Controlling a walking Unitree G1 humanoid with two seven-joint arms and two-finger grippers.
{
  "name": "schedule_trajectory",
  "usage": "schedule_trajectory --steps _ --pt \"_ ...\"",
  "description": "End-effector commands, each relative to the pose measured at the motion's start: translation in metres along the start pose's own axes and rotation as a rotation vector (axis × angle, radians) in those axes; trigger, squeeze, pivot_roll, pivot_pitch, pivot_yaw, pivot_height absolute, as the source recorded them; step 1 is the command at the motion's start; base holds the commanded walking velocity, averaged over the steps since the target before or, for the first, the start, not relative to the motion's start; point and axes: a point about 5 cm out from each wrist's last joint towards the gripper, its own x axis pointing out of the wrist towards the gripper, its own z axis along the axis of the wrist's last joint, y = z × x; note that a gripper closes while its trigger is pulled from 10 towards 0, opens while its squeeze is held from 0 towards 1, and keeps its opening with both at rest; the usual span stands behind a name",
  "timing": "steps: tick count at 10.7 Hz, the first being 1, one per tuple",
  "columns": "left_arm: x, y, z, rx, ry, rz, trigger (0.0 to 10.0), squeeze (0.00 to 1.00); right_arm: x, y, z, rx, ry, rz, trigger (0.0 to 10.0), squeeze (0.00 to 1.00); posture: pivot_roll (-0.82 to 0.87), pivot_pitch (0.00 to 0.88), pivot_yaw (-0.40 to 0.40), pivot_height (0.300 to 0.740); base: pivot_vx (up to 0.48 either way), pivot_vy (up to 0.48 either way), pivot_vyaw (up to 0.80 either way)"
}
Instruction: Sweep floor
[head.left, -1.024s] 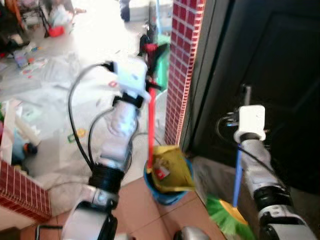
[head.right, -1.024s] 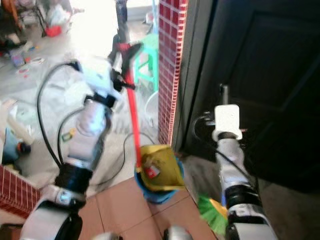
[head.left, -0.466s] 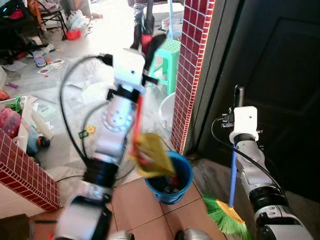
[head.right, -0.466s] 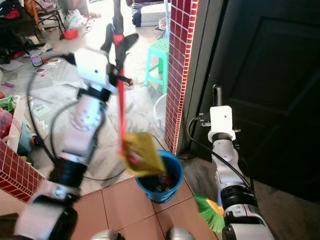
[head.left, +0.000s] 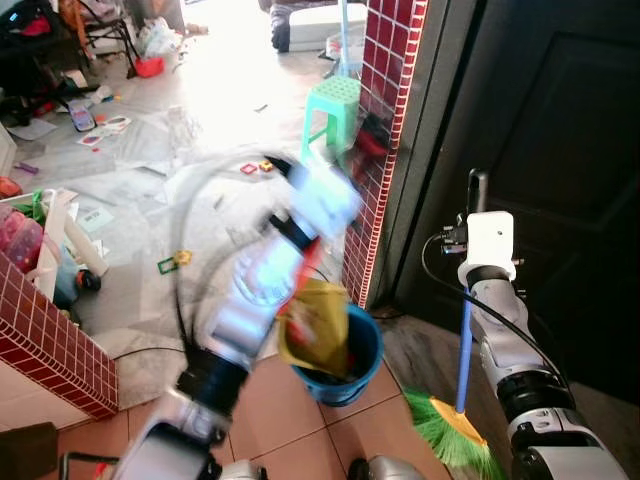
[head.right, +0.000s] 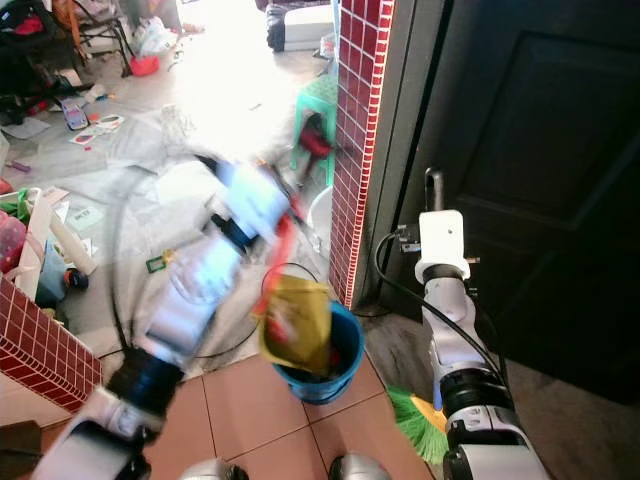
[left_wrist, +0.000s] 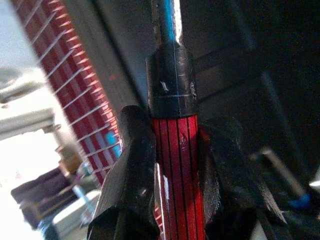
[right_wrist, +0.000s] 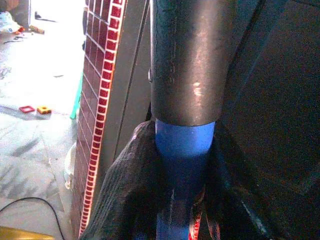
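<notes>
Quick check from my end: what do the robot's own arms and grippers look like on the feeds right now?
Both arms are silver with black joint rings. The right arm carries a white boxy wrist module with a black cable looping beside it. The left arm is motion-blurred, with a white wrist block and long black cable loops. The left gripper and right gripper each have two thick black fingers.

One dustpan (head.left: 315, 325), yellow, tilts over one blue bucket (head.left: 350, 360) at the near centre. One broom (head.left: 462, 385) stands at the near right. One green stool (head.left: 335, 105) sits far off, beside one red brick pillar (head.left: 385, 140). One low brick wall (head.left: 50, 340) runs along the near left. Two grippers hold handles.
</notes>
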Motion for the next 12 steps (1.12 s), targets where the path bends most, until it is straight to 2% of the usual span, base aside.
schedule_trajectory --steps 1,2,4,6,7,8,9,11,12 --pt "0.002 -0.001 0.012 0.073 -0.055 -0.07 10.0 0.0 0.007 -0.003 0.012 0.001 -0.048 -0.009 10.0 0.0 -0.07 0.0 0.026 0.74 0.0 0.0 0.0" --pt "0.0 -0.009 0.013 0.085 -0.061 -0.15 10.0 0.0 0.007 -0.003 0.012 0.0 -0.05 -0.01 10.0 0.0 -0.07 0.0 0.026 0.74 0.0 0.0 0.0" --pt "-0.002 -0.023 0.021 0.176 -0.11 -0.32 10.0 0.0 0.008 0.0 0.012 -0.001 -0.05 -0.005 10.0 0.0 -0.07 0.0 0.024 0.74 0.0 0.0 0.0" --pt "-0.002 -0.032 0.027 0.242 -0.14 -0.406 10.0 0.0 0.008 0.001 0.012 -0.001 -0.051 -0.003 10.0 0.0 -0.06 0.0 0.024 0.74 0.0 0.0 0.0" --pt "0.001 -0.027 0.029 0.234 -0.139 -0.361 10.0 0.0 0.008 0.002 0.013 0.001 -0.051 -0.002 10.0 0.0 -0.06 0.0 0.024 0.74 0.0 0.0 0.0" --pt "0.005 -0.014 0.031 0.23 -0.138 -0.264 10.0 0.0 0.009 0.002 0.013 0.002 -0.052 0.0 10.0 0.0 -0.07 0.0 0.024 0.74 0.0 0.0 0.0" --pt "0.011 0.007 0.035 0.206 -0.138 -0.144 10.0 0.0 0.009 0.003 0.012 0.004 -0.05 0.004 10.0 0.0 -0.06 0.0 0.022 0.74 0.0 0.0 0.0" --pt "0.016 0.037 0.044 0.181 -0.144 -0.01 10.0 0.0 0.008 0.007 0.012 0.01 -0.047 0.016 10.0 0.0 -0.05 0.0 0.019 0.74 0.0 0.0 0.0" --pt "0.015 0.062 0.051 0.212 -0.15 0.112 10.0 0.0 0.008 0.01 0.012 0.014 -0.047 0.022 10.0 0.0 -0.05 0.0 0.022 0.74 0.0 0.0 0.0"
